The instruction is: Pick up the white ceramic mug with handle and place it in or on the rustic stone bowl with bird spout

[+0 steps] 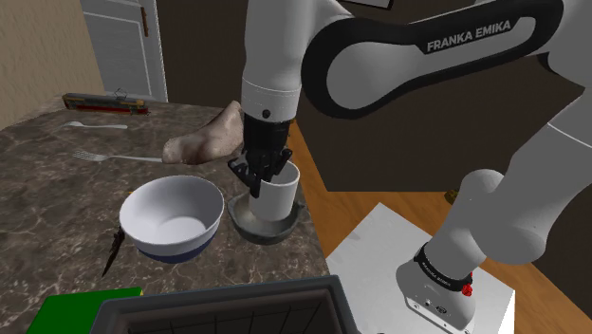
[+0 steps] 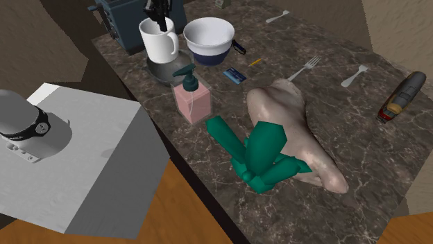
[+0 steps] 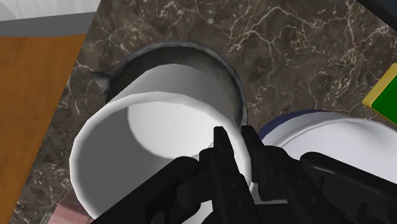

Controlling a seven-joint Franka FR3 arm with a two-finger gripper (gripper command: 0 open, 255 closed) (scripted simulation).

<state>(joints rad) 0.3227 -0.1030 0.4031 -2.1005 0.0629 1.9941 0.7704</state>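
Clamping the white mug (image 1: 277,197) upright by its rim, gripper (image 3: 233,139) pinched on the wall, for seating it squarely in the grey stone bowl (image 1: 254,228) at the counter (image 1: 57,180) edge nearest the stand (image 1: 379,249).

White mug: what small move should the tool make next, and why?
Probably open the tool and let go: the white mug stands upright with its base inside the grey bowl while the tool clasps its rim. Contact with the bowl's bottom is hidden.

End effector (image 3: 234,142) grips white mug (image 3: 159,121) by rim; mug in grey bowl (image 3: 191,54)
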